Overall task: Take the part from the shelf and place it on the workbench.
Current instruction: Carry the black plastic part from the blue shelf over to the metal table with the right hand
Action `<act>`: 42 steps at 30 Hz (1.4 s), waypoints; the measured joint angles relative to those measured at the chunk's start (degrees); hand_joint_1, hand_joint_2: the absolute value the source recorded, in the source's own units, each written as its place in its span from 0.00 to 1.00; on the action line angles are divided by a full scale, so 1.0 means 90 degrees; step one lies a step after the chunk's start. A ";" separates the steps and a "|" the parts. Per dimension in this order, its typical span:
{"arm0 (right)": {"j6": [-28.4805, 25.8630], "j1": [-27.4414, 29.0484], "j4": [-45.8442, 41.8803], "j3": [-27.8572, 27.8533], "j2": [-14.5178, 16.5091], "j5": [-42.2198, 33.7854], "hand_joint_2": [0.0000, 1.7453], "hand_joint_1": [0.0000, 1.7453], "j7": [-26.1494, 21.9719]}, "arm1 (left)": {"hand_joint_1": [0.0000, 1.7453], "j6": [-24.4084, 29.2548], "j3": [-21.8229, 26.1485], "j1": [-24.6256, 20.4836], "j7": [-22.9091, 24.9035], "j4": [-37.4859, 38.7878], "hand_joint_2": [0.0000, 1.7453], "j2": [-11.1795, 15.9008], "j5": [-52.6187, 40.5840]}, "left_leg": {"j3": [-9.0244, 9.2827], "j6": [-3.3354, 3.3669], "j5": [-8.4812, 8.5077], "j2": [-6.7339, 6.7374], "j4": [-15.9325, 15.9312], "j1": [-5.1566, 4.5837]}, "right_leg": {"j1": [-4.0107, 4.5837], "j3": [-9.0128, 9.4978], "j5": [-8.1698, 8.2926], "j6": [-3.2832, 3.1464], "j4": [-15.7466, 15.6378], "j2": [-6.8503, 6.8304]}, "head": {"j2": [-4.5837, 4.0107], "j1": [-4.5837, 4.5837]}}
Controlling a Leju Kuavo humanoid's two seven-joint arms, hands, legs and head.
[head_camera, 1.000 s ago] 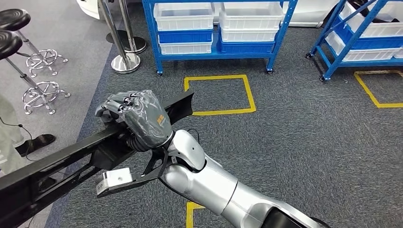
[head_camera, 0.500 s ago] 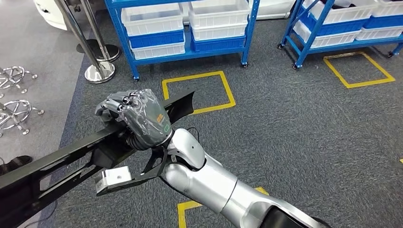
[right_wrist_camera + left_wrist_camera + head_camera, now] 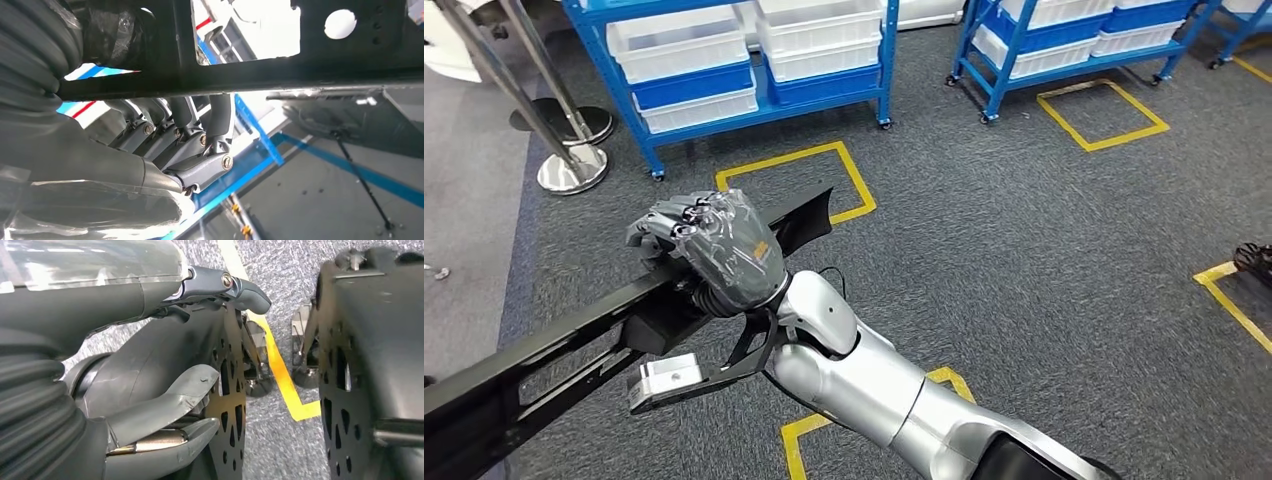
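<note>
Over the grey carpet, the long black part [image 3: 574, 340] was already off the shelf, carried crosswise: right hand [image 3: 714, 245] wrapped over its top edge, left hand [image 3: 165, 390] open and empty. No workbench was showing, so placing remained. Yellow floor squares [image 3: 794, 185] and blue bin shelves [image 3: 724, 70] lay ahead.

**A factory or warehouse parts area**

Beyond the robot hand [image 3: 714, 245] stand blue metal wheeled shelf racks [image 3: 724, 70] loaded with white and blue plastic bins [image 3: 692, 85]. Yellow tape rectangles [image 3: 799, 185] mark parking bays on the grey carpeted floor [image 3: 1024, 260]. Chrome barrier posts [image 3: 564, 150] on round bases stand further off to its left.
</note>
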 joint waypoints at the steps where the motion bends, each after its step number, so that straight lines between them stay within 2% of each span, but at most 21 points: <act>1: 0.0001 -0.0001 -0.0004 -0.0011 0.0002 0.0007 1.00 1.00 -0.0009 | 0.00 0.0004 -0.0008 0.0001 -0.0005 0.0000 1.00 0.0001 -0.0004 | -0.0001 -0.0033 -0.0021 0.0046 0.0017 -0.0016 | 0.0022 0.0052 -0.0007 -0.0034 -0.0112 -0.0047 | 0.0000 -0.0002; 3: 0.0025 0.0002 -0.0009 -0.0043 0.0003 0.0009 1.00 1.00 -0.0021 | 0.00 0.0021 -0.0024 0.0001 -0.0025 0.0000 1.00 0.0001 -0.0011 | 0.0022 -0.0098 -0.0046 0.0142 0.0018 -0.0017 | 0.0038 0.0045 0.0006 -0.0111 -0.0120 0.0079 | 0.0000 -0.0002; 5: 0.0077 0.0012 -0.0036 -0.0099 0.0005 0.0016 1.00 1.00 -0.0041 | 0.00 0.0021 -0.0044 -0.0002 -0.0072 0.0000 1.00 0.0004 0.0000 | -0.0002 -0.0172 -0.0175 0.0018 0.0149 0.0018 | 0.0020 0.0056 0.0034 -0.0187 -0.0159 0.0210 | 0.0000 -0.0004; 7: 0.0131 0.0024 -0.0084 -0.0152 0.0015 0.0041 1.00 1.00 -0.0065 | 0.00 -0.0023 -0.0052 0.0002 -0.0128 0.0001 1.00 0.0012 0.0032 | -0.0241 -0.0223 -0.0538 -0.0284 0.0718 0.0048 | -0.0004 0.0060 0.0061 -0.0242 -0.0179 0.0344 | 0.0000 -0.0005; 9: 0.0180 0.0055 -0.0121 -0.0193 0.0025 0.0073 1.00 1.00 -0.0081 | 0.00 -0.0062 -0.0052 0.0005 -0.0170 0.0002 1.00 0.0016 0.0053 | -0.0607 -0.0238 -0.0901 -0.0440 0.1524 0.0055 | 0.0003 0.0050 0.0070 -0.0263 -0.0176 0.0494 | 0.0000 -0.0004; 11: 0.0205 0.0106 -0.0154 -0.0242 0.0027 0.0103 1.00 1.00 -0.0087 | 0.00 -0.0071 -0.0052 -0.0002 -0.0194 0.0001 1.00 0.0016 0.0060 | -0.0724 -0.0224 -0.0864 -0.0476 0.1780 0.0056 | 0.0013 0.0053 0.0071 -0.0263 -0.0164 0.0662 | 0.0000 -0.0003; 13: 0.0208 0.0128 -0.0203 -0.0287 0.0029 0.0120 1.00 1.00 -0.0089 | 0.00 -0.0078 -0.0052 -0.0004 -0.0206 0.0001 1.00 0.0016 0.0062 | -0.0435 -0.0175 -0.0409 -0.0578 0.1140 0.0057 | 0.0013 0.0059 0.0072 -0.0260 -0.0145 0.0842 | 0.0000 -0.0003; 15: 0.0220 0.0122 -0.0259 -0.0327 0.0032 0.0131 1.00 1.00 -0.0091 | 0.00 -0.0084 -0.0052 0.0004 -0.0228 0.0004 1.00 0.0016 0.0069 | -0.0101 -0.0124 -0.0086 -0.0863 0.0367 0.0061 | 0.0007 0.0027 0.0089 -0.0225 -0.0121 0.0996 | 0.0000 -0.0003; 17: 0.0248 0.0123 -0.0304 -0.0373 0.0031 0.0150 1.00 1.00 -0.0097 | 0.00 -0.0086 -0.0052 0.0010 -0.0279 0.0005 1.00 0.0016 0.0093 | 0.0004 -0.0094 -0.0063 -0.1005 0.0087 0.0048 | -0.0023 -0.0038 0.0137 -0.0144 -0.0127 0.1121 | 0.0000 -0.0003; 18: 0.0270 0.0125 -0.0325 -0.0398 0.0030 0.0168 1.00 1.00 -0.0101 | 0.00 -0.0092 -0.0052 0.0011 -0.0311 0.0005 1.00 0.0015 0.0109 | 0.0020 -0.0075 -0.0053 -0.0952 0.0037 0.0039 | -0.0039 -0.0061 0.0167 -0.0097 -0.0147 0.1191 | 0.0000 -0.0004; 19: 0.0286 0.0128 -0.0350 -0.0428 0.0026 0.0193 1.00 1.00 -0.0103 | 0.00 -0.0103 -0.0053 0.0010 -0.0346 0.0005 1.00 0.0010 0.0134 | 0.0032 -0.0045 -0.0026 -0.0880 -0.0002 0.0050 | -0.0043 -0.0075 0.0174 -0.0059 -0.0151 0.1193 | 0.0000 -0.0003; 21: 0.0313 0.0108 -0.0411 -0.0476 0.0016 0.0257 1.00 1.00 -0.0103 | 0.00 -0.0146 -0.0067 0.0007 -0.0391 0.0005 1.00 0.0001 0.0227 | 0.0070 0.0030 0.0036 -0.0716 -0.0101 0.0070 | -0.0005 -0.0187 0.0015 -0.0008 0.0069 0.0949 | 0.0000 0.0001; 24: 0.0369 0.0085 -0.0477 -0.0518 -0.0003 0.0356 1.00 1.00 -0.0090 | 0.00 -0.0225 -0.0194 0.0000 -0.0407 0.0005 1.00 0.0001 0.0554 | 0.0078 0.0085 0.0056 -0.0448 -0.0136 0.0050 | 0.0006 -0.0705 -0.0535 0.0032 0.1160 0.0498 | 0.0000 0.0007; 26: 0.0394 0.0079 -0.0485 -0.0552 -0.0021 0.0431 1.00 1.00 -0.0074 | 0.00 -0.0250 -0.0357 -0.0024 -0.0418 0.0005 1.00 0.0007 0.0813 | 0.0070 0.0085 0.0045 -0.0276 -0.0124 0.0046 | -0.0024 -0.0886 -0.0596 0.0056 0.1540 0.0421 | 0.0000 0.0009; 29: 0.0396 0.0002 -0.0509 -0.0580 -0.0029 0.0496 1.00 1.00 -0.0038 | 0.00 -0.0258 -0.0615 -0.0079 -0.0438 0.0005 1.00 0.0013 0.1066 | 0.0068 0.0042 -0.0011 -0.0058 -0.0060 0.0049 | -0.0047 -0.0346 -0.0106 0.0065 0.0564 0.0191 | 0.0000 0.0009; 31: 0.0396 -0.0054 -0.0540 -0.0586 -0.0019 0.0502 1.00 1.00 -0.0026 | 0.00 -0.0259 -0.0743 -0.0105 -0.0444 0.0004 1.00 0.0018 0.1120 | 0.0061 -0.0022 -0.0069 0.0039 -0.0002 0.0022 | -0.0012 -0.0033 0.0042 0.0015 -0.0019 0.0017 | 0.0000 0.0008; 34: 0.0389 -0.0086 -0.0556 -0.0597 -0.0006 0.0508 1.00 1.00 -0.0018 | 0.00 -0.0257 -0.0881 -0.0136 -0.0451 0.0002 1.00 0.0024 0.1166 | 0.0089 -0.0122 -0.0126 0.0174 0.0015 0.0008 | 0.0018 -0.0006 0.0040 -0.0096 -0.0105 0.0149 | 0.0000 0.0004; 36: 0.0353 -0.0106 -0.0570 -0.0600 -0.0004 0.0503 1.00 1.00 -0.0009 | 0.00 -0.0249 -0.0971 -0.0156 -0.0472 0.0001 1.00 0.0027 0.1183 | 0.0050 -0.0191 -0.0263 0.0020 0.0160 0.0044 | -0.0003 -0.0001 0.0058 -0.0163 -0.0124 0.0275 | 0.0000 0.0002; 38: 0.0255 -0.0169 -0.0590 -0.0600 0.0006 0.0466 1.00 1.00 0.0030 | 0.00 -0.0231 -0.1087 -0.0177 -0.0516 0.0000 1.00 0.0033 0.1203 | -0.0233 -0.0236 -0.0618 -0.0293 0.0766 0.0073 | -0.0021 -0.0002 0.0076 -0.0215 -0.0135 0.0400 | 0.0000 0.0001; 40: 0.0108 -0.0257 -0.0596 -0.0599 0.0013 0.0419 1.00 1.00 0.0094 | 0.00 -0.0199 -0.1219 -0.0207 -0.0581 0.0000 1.00 0.0041 0.1253 | -0.0659 -0.0244 -0.0939 -0.0428 0.1588 0.0075 | -0.0010 -0.0009 0.0083 -0.0239 -0.0128 0.0545 | 0.0000 0.0001; 42: -0.0020 -0.0339 -0.0597 -0.0600 0.0013 0.0377 1.00 1.00 0.0146 | 0.00 -0.0165 -0.1364 -0.0239 -0.0643 0.0000 1.00 0.0045 0.1344 | -0.0806 -0.0220 -0.0825 -0.0462 0.1782 0.0074 | 0.0003 -0.0009 0.0085 -0.0242 -0.0116 0.0711 | 0.0000 0.0001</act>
